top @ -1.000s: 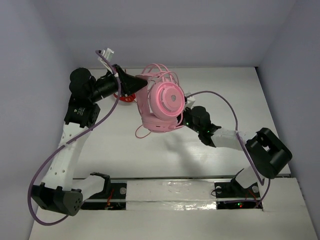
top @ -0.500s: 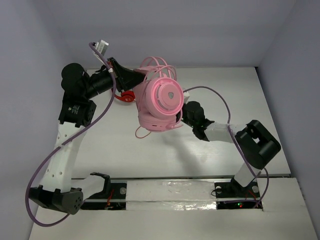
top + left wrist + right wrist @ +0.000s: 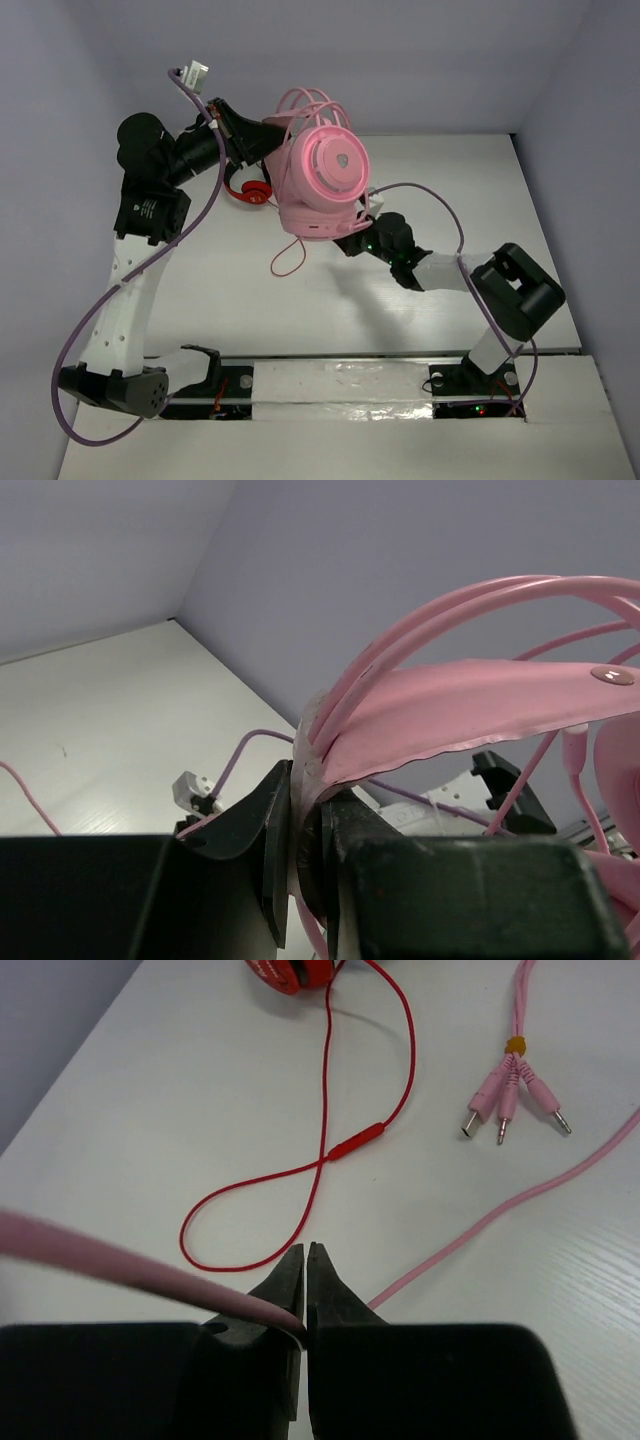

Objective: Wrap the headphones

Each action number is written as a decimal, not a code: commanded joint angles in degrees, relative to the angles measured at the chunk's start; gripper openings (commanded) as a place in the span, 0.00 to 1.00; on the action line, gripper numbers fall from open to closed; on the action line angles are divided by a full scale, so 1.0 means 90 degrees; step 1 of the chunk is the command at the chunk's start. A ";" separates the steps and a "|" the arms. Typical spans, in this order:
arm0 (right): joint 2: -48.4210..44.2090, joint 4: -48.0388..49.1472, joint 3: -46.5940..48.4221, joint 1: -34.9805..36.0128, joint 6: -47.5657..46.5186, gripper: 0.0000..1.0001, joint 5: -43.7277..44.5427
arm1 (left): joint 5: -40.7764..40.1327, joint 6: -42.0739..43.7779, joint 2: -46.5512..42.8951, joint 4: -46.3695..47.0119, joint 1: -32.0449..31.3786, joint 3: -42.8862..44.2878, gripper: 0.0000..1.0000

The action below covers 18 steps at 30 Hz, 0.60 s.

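Note:
The pale-pink headphones point(image 3: 325, 175) hang in the air over the back of the table, with several cable loops over the headband point(image 3: 470, 705). My left gripper point(image 3: 262, 140) is shut on the end of that headband; in the left wrist view the pink band is pinched between the fingers point(image 3: 310, 810). My right gripper point(image 3: 350, 245) sits just below the lower cup, shut on the pink cable point(image 3: 120, 1265), which enters its jaws point(image 3: 305, 1255) from the left. More cable point(image 3: 500, 1210) trails across the table to its plugs point(image 3: 510, 1095).
Small red-and-black headphones point(image 3: 250, 190) lie on the table behind the pink ones, and their red cable point(image 3: 325, 1150) loops toward the front. Purple robot cables arc beside both arms. Walls close off the back and both sides of the table.
My right gripper stayed under the lower cup and went from open to shut on the pink cable. My left arm carried the headphones slightly up and back.

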 commanded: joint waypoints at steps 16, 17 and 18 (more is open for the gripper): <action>-0.2695 -0.3373 -0.0496 0.2084 0.1051 0.00 0.1484 | -0.3816 -0.1269 0.0292 0.1457 0.0359 -0.1095 0.00; -0.2735 -0.3412 -0.0535 0.2142 0.1071 0.00 0.1474 | -0.3680 -0.1417 0.0341 0.1593 0.0418 -0.1105 0.00; -0.2745 -0.3509 -0.0536 0.2201 0.1071 0.00 0.1426 | -0.3330 -0.1544 0.0505 0.1729 0.0525 -0.1095 0.00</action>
